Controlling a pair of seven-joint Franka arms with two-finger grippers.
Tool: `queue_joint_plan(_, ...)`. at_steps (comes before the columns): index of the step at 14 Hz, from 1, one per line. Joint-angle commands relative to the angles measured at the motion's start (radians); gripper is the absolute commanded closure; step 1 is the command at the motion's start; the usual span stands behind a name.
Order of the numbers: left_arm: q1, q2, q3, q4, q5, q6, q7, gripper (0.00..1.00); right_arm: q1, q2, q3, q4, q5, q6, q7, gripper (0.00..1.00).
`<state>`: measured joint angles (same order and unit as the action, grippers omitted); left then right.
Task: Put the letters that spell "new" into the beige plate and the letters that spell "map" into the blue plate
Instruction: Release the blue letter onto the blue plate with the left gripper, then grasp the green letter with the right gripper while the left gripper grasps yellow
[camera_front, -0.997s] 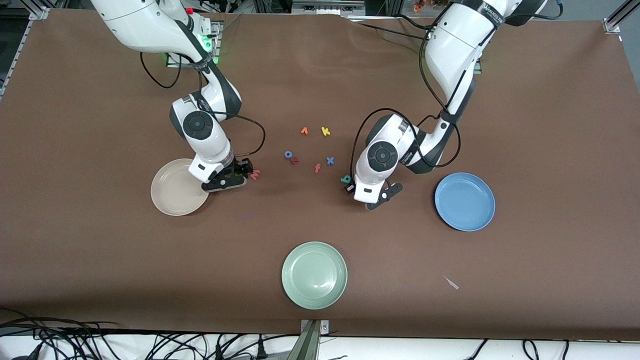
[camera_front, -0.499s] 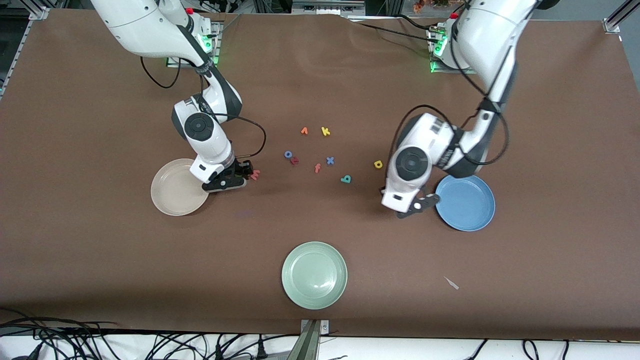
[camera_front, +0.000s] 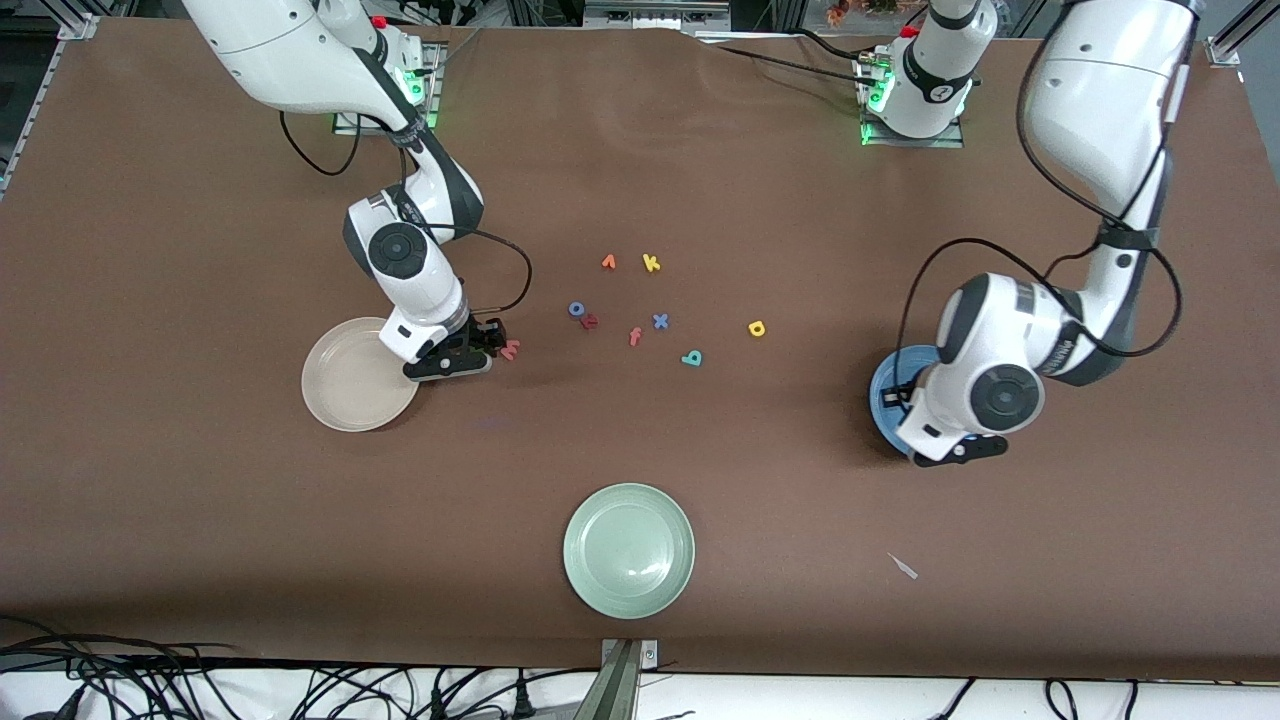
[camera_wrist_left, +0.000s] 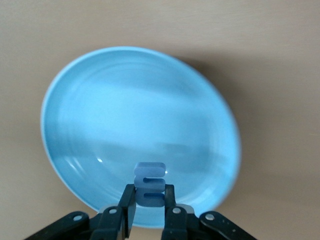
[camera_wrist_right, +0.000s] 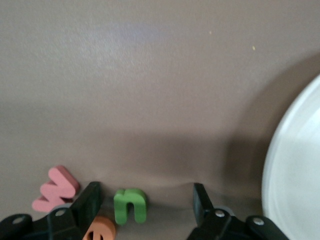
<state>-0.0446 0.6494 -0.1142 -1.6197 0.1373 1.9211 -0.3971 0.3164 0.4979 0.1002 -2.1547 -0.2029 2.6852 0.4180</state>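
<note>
Left gripper (camera_wrist_left: 149, 212) over round medium-blue plate (camera_wrist_left: 100, 105), clenched on periwinkle-blue foam m (camera_wrist_left: 149, 184); right gripper (camera_wrist_right: 145, 202) down at table beside round cream-beige plate (camera_wrist_right: 300, 165), fingers spread astride green foam n (camera_wrist_right: 130, 204); orange e (camera_wrist_right: 101, 230) and pinkish-red w (camera_wrist_right: 55, 189) alongside; teal a (camera_front: 692, 358) and yellow p (camera_front: 757, 328) lie mid-table.

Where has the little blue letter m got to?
The m is pinched in the left gripper, up in the air over the blue plate, as the left wrist view shows, at the left arm's end of the table.
</note>
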Motion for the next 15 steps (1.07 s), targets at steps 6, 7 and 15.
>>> queue_joint_plan(6, -0.011, -0.003, -0.076, 0.007, 0.005, -0.054, -0.035, 0.0, -0.002, -0.058, 0.003, -0.085, -0.021, 0.016, 0.021, 0.19)
queue_joint_plan(7, -0.011, -0.014, -0.109, 0.007, 0.005, -0.068, -0.099, 0.0, 0.0, -0.056, 0.003, -0.083, -0.021, 0.016, 0.021, 0.21)
queue_joint_plan(15, -0.023, 0.03, -0.317, -0.046, -0.108, 0.022, -0.451, 0.0, 0.003, -0.024, 0.004, -0.079, -0.021, 0.07, 0.021, 0.49)
